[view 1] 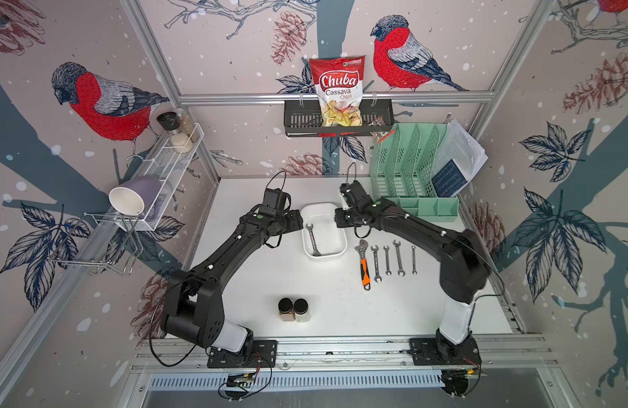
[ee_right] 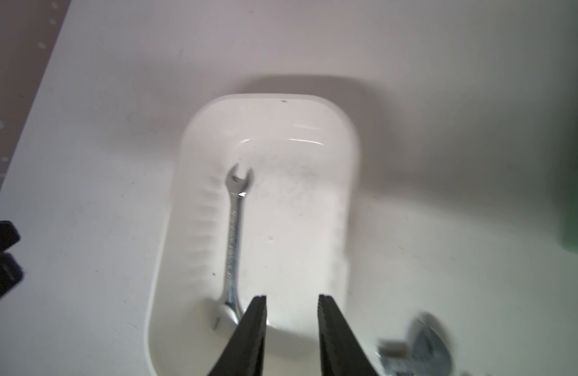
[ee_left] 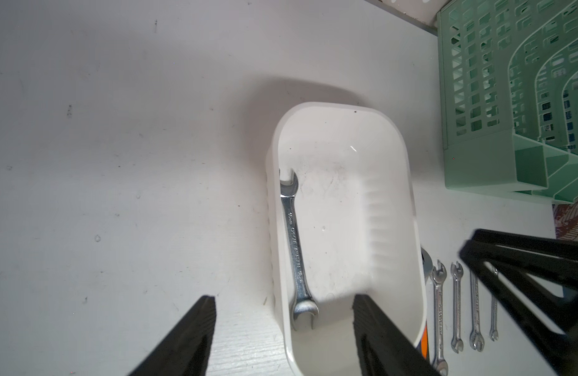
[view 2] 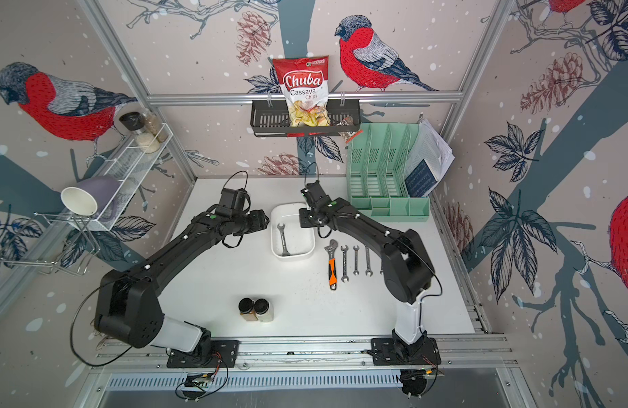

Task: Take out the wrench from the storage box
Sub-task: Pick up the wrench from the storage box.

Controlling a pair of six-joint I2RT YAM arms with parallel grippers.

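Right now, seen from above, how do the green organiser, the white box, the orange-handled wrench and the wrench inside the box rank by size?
In a top view, largest to smallest:
1. green organiser
2. storage box
3. orange-handled wrench
4. wrench lying in the box
All four are at table level, so nearness to the camera hardly skews this order.

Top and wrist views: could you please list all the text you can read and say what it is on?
"Chuba Cassava Chips": on the chip bag.
Stamped lettering on the wrench in the storage box: too blurred to read.
Print on the papers: too small to read.
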